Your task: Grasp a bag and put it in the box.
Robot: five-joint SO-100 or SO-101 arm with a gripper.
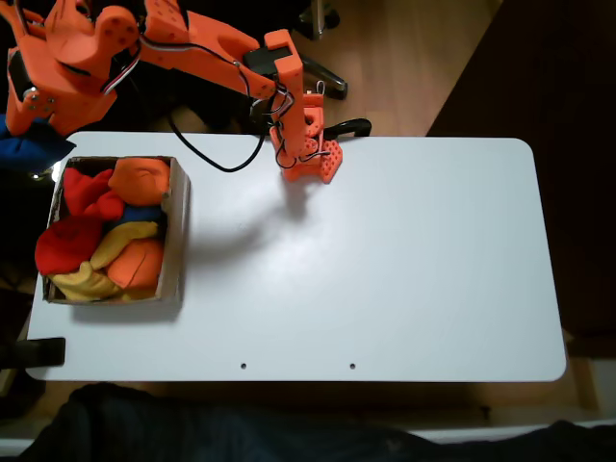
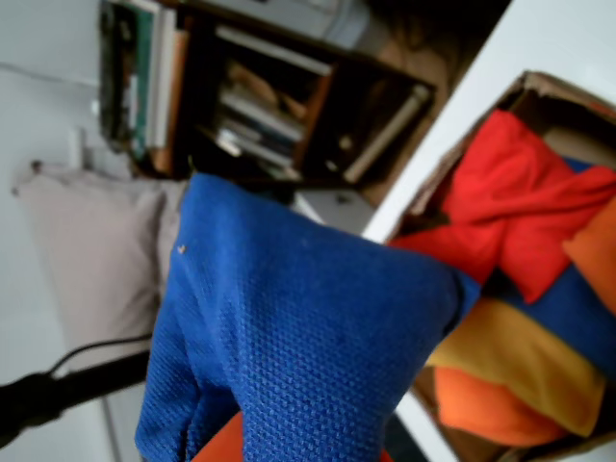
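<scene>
We see a white counter (image 1: 385, 260) standing on a wooden floor, and in the wrist view a dark bookshelf (image 2: 260, 96) and a pale cushion (image 2: 87, 250) beyond its edge.

The end effector (image 1: 38, 111) of the orange arm (image 1: 202, 43) sits at the top left of the fixed view, past the counter's far left corner, and it is clamped on the bag (image 2: 298, 337). In the fixed view we see the bag (image 1: 29, 149) as a blue bulge hanging under the end effector, just outside the far wall of the box (image 1: 178, 226) and off the counter's edge. In the wrist view the blue fabric drapes large across the lower middle, with a bit of orange finger (image 2: 221, 443) showing beneath it.

The box (image 2: 539, 91) rests on the counter's left end, its long side running along the left edge. It is heaped with bean bags: orange (image 1: 140, 178) at the far side, red (image 1: 67, 241) toward the left, yellow (image 1: 120, 241) in the middle, and a strip of blue (image 1: 144, 214) between them.

The arm's base (image 1: 313, 164) stands at the counter's far edge, with a black cable (image 1: 207, 154) looping across the white surface beside it.
</scene>
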